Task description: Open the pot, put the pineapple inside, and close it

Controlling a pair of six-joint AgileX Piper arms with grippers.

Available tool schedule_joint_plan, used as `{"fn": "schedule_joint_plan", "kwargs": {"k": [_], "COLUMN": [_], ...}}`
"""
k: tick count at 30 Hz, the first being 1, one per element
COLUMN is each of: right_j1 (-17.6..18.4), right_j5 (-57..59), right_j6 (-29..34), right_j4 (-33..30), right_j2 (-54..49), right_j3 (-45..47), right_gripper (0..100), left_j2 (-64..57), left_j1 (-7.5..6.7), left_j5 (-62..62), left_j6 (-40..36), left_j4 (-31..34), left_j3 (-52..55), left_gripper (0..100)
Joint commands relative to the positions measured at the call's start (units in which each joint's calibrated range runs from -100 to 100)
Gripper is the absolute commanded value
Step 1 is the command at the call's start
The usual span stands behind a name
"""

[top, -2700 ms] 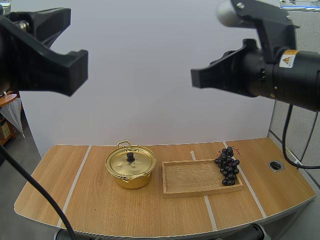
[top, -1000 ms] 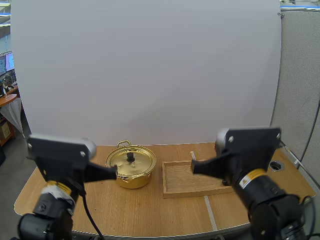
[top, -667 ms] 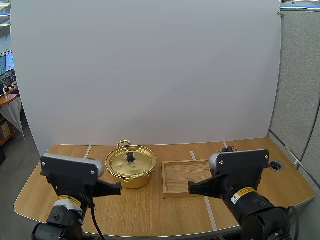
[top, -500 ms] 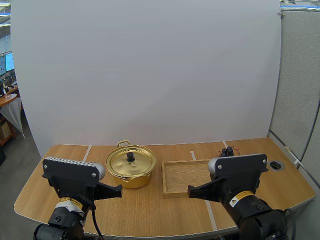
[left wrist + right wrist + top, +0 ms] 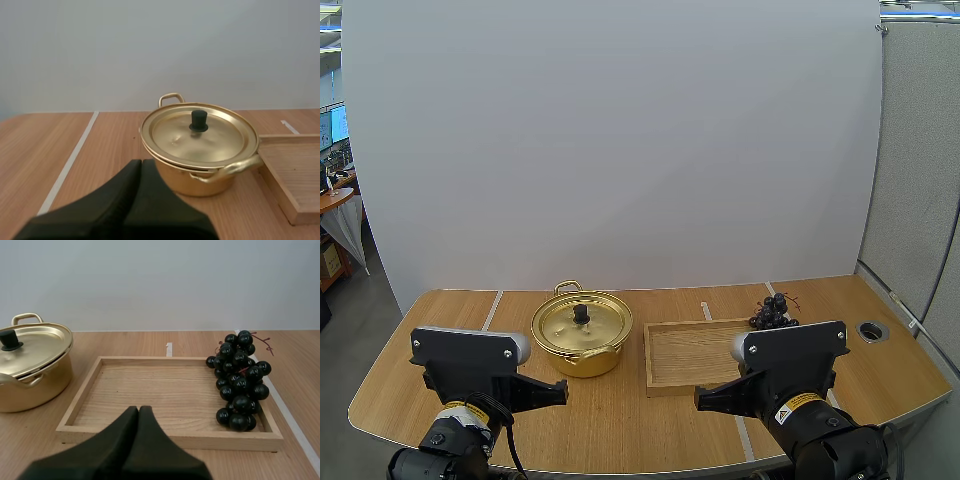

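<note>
Over the last 3 seconds both arms have come down from high in front of the camera to low at the near edge of the surface (image 5: 620, 425), and in the last half second they have barely sunk further. The left pincer (image 5: 141, 161) is closed on nothing, its 2 fingers pressed into 1 dark wedge that points at the pot (image 5: 582, 338) from the near side, well short of it. The right pincer (image 5: 138, 409) is closed and empty too, and faces the near rim of the tray (image 5: 150, 390).

Nothing on the surface has moved. The lid (image 5: 220, 145) sits square on the pot with its black knob (image 5: 198, 120) upright. No pineapple is visible; the only fruit is the grapes (image 5: 240, 380), which lie on the tray's right end, the end away from the pot.

By my reading the task is finished, and the arms have drawn back to rest.
</note>
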Motion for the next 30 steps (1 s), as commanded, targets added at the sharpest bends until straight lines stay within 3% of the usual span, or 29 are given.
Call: {"fn": "schedule_joint_plan", "kwargs": {"k": [1, 30], "right_j1": [-0.17, -0.17], "right_j5": [0.24, 0.24], "right_j6": [-0.35, -0.35], "right_j4": [-0.58, -0.11], "right_j2": [-0.38, -0.38], "right_j3": [0.14, 0.14], "right_gripper": [0, 0], "left_j2": [-0.25, -0.25], "left_j1": [0.20, 0.20], "left_j5": [0.62, -0.66], "left_j6": [-1.55, -1.53], "left_j4": [0.00, 0.00], "left_j3": [0.14, 0.14], "left_gripper": [0, 0]}}
